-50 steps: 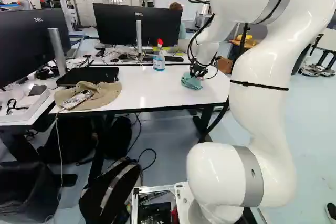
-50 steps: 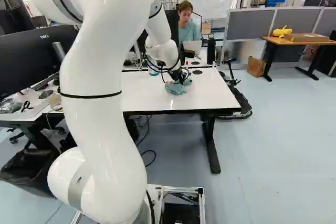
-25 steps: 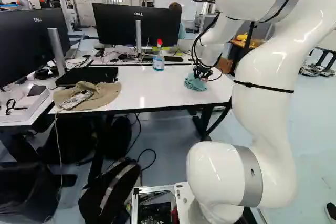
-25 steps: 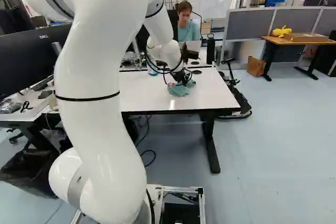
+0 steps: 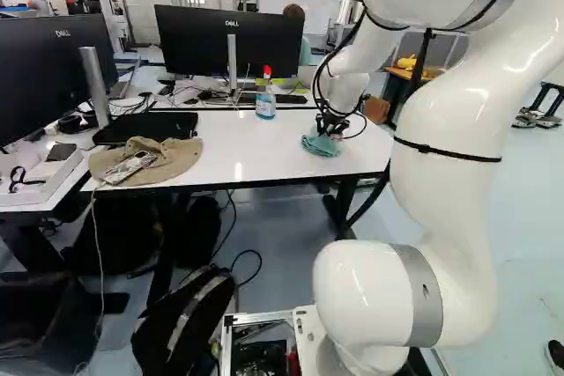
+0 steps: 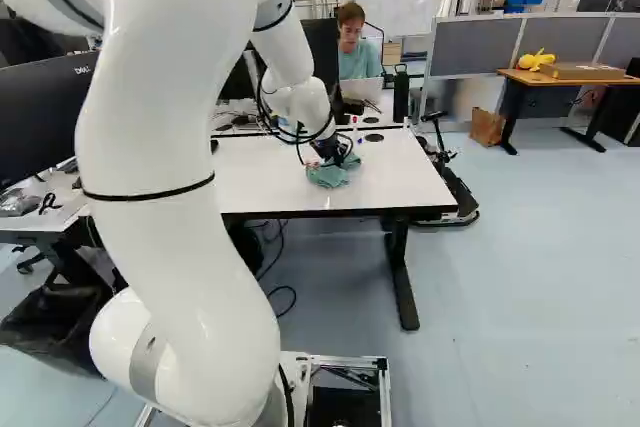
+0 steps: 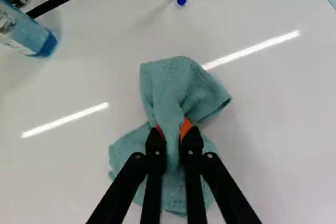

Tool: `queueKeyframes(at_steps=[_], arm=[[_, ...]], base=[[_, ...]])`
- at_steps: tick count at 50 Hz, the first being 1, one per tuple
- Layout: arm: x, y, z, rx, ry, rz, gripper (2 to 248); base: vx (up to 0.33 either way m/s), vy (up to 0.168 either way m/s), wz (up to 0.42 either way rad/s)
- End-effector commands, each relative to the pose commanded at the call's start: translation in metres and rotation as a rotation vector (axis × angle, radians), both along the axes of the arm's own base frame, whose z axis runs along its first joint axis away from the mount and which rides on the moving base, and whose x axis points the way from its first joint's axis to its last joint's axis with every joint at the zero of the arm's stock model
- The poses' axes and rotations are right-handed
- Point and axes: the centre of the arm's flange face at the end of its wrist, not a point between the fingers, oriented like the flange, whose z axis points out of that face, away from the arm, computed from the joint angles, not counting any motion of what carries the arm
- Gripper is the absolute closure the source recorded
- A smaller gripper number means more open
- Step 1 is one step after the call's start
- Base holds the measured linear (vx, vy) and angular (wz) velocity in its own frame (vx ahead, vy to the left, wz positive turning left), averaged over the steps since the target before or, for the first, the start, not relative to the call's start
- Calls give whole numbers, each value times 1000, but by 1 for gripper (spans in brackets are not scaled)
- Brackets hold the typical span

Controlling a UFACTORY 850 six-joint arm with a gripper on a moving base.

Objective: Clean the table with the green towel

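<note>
Green towel [image 7: 170,85] stretches lengthwise ahead of and beneath the fingers [image 7: 155,148], which clamp its gathered middle.

The floor [image 6: 520,267] is pale blue, the back wall [image 6: 390,2] white — and grey partitions [image 6: 469,45] stand behind a wood-topped desk [image 6: 560,81].

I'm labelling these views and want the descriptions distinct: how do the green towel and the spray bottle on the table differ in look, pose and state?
The green towel is plain, crumpled cloth; the spray bottle is a firm container of blue liquid with a red top.
The towel lies low and spread out, while the bottle stands upright.
The towel is pinched between the jaws; the bottle stands free of them.
Both rest on the white table.
</note>
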Motion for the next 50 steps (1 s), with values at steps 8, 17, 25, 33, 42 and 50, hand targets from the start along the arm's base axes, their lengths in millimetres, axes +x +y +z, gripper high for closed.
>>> queueKeyframes(at_steps=[8,17,25,33,42,50], arm=[[-8,14,0,1,5,23,204],[-22,19,1,2,11,29,204],[-34,15,1,3,15,18,204],[-33,5,1,3,14,-2,204],[-27,-11,1,2,11,-30,204],[-18,-25,0,1,6,-53,204]], base=[[0,0,0],[0,0,0],[0,0,0],[0,0,0],[0,0,0],[0,0,0]])
